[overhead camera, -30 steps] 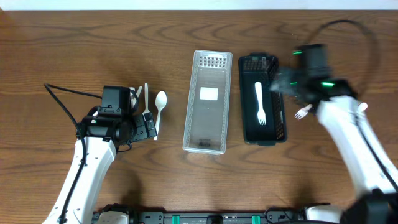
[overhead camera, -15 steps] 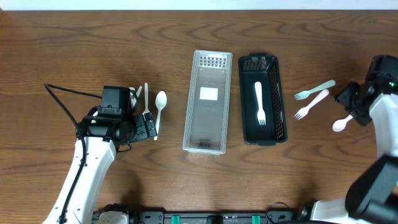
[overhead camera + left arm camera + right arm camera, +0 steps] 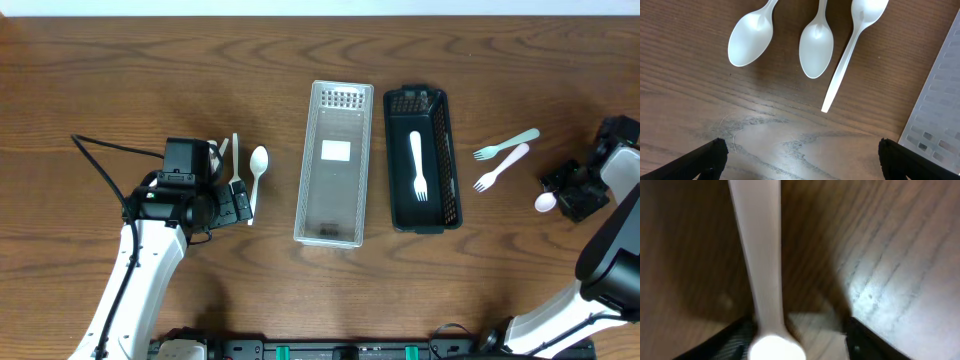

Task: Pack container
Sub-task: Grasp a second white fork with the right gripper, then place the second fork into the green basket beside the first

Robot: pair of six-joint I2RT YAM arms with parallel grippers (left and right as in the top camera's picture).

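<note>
A clear tray [image 3: 335, 165] and a black tray [image 3: 446, 190] lie side by side at the centre. One white fork [image 3: 418, 165] lies in the black tray. My left gripper [image 3: 232, 205] is open just short of three white spoons [image 3: 816, 42], with its fingertips [image 3: 800, 162] over bare wood. My right gripper [image 3: 572, 192] is low at the far right edge. It is open, and its jaws [image 3: 800, 342] straddle a pale pink spoon [image 3: 762, 270] that lies on the table. The spoon's bowl also shows in the overhead view [image 3: 544, 202].
A green fork [image 3: 505, 144] and a pink fork [image 3: 500, 167] lie on the wood right of the black tray. One white spoon [image 3: 258, 165] shows left of the clear tray, whose edge [image 3: 940, 110] is at the right of the left wrist view.
My right arm has swung from above the black tray to the far right and come down around the pink spoon. The left arm has not moved.
</note>
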